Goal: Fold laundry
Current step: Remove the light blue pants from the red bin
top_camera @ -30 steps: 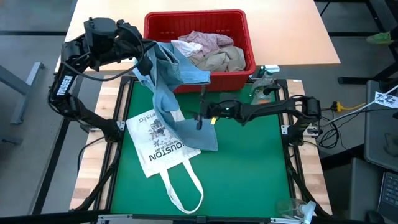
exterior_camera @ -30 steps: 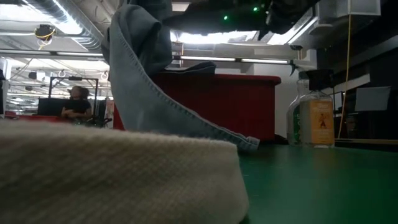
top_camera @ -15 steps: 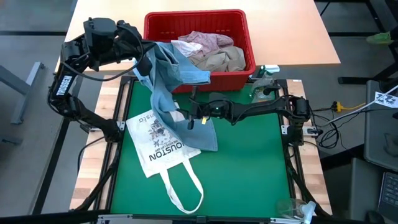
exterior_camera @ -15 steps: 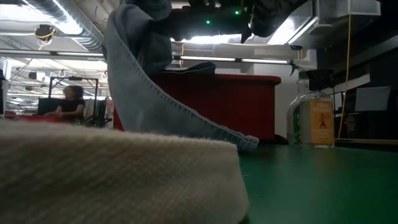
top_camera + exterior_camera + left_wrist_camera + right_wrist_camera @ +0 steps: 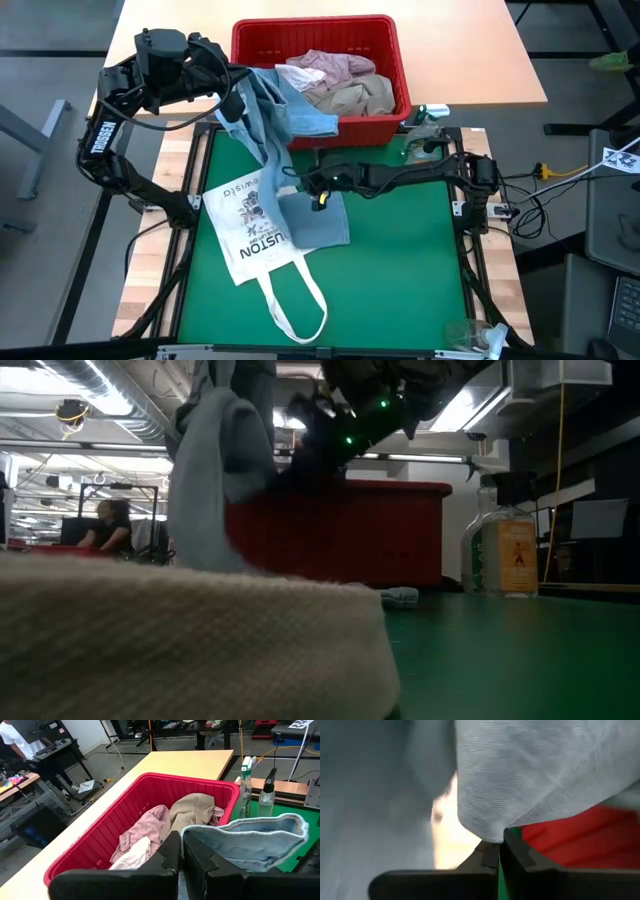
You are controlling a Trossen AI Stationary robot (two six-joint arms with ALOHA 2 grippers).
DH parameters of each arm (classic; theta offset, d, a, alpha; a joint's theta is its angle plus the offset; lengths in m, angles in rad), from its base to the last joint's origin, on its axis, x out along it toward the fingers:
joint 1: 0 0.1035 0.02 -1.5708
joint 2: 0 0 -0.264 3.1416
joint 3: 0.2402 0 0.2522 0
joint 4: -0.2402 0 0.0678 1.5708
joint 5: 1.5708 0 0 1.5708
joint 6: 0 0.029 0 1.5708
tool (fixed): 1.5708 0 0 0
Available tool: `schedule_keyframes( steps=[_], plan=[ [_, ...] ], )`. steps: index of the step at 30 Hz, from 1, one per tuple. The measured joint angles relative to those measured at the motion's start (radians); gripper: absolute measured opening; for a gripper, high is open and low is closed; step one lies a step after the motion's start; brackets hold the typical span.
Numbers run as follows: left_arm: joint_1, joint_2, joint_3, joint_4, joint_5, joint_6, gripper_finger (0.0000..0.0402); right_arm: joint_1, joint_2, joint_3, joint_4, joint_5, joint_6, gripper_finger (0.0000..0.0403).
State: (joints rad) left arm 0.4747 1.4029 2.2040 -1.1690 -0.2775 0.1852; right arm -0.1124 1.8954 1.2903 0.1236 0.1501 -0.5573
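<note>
Jeans point(image 5: 275, 130), light blue denim, hanging from the left gripper by the red basket point(image 5: 250, 45) corner down onto the green desk point(image 5: 400, 270), lower end draped over a white printed tote bag point(image 5: 255, 235). Left gripper point(image 5: 238, 108) high by the basket, jaws clamped on the denim's upper edge. Right gripper point(image 5: 292, 183) at mid-desk, jaws closed on a fold of the same denim. Three more garments in the basket: tan cloth point(image 5: 192, 810), pink shirt point(image 5: 145, 827) and white cloth, clearest from the left wrist. Two bottles point(image 5: 255, 790) beside the basket. Low view catching a person point(image 5: 108, 525) in the room behind.
</note>
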Motion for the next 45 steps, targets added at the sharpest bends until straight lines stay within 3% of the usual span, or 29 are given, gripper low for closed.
schedule_keyframes(
  steps=[7, 12, 19, 25, 29, 33, 45],
  plan=[
    [0.010, 0.000, 0.000, 0.000, -0.001, 0.000, 0.0004, 0.001, 0.000, 0.000, -0.177, -0.025, -0.001, 0.0003],
    [0.020, 0.000, 0.000, 0.004, -0.002, 0.001, 0.0004, 0.001, 0.000, -0.001, -0.157, -0.026, -0.003, 0.0025],
    [0.020, -0.001, 0.000, 0.004, -0.003, 0.001, 0.0004, 0.001, 0.000, -0.001, -0.113, -0.025, 0.000, 0.0106],
    [0.020, -0.001, 0.000, -0.006, -0.003, 0.001, 0.0004, 0.002, -0.005, 0.011, -0.131, 0.130, -0.002, 0.0186],
    [0.020, -0.001, 0.000, -0.021, 0.000, 0.000, 0.0004, 0.002, -0.012, 0.092, -0.225, 0.268, -0.004, 0.0208],
    [0.020, -0.001, 0.000, -0.033, 0.013, -0.001, 0.0004, 0.002, -0.013, 0.198, -0.348, 0.333, -0.005, 0.0211],
    [0.020, -0.001, 0.000, -0.086, 0.015, -0.025, 0.0004, 0.001, -0.013, 0.480, -0.424, 0.382, -0.005, 0.0211]
  ],
)
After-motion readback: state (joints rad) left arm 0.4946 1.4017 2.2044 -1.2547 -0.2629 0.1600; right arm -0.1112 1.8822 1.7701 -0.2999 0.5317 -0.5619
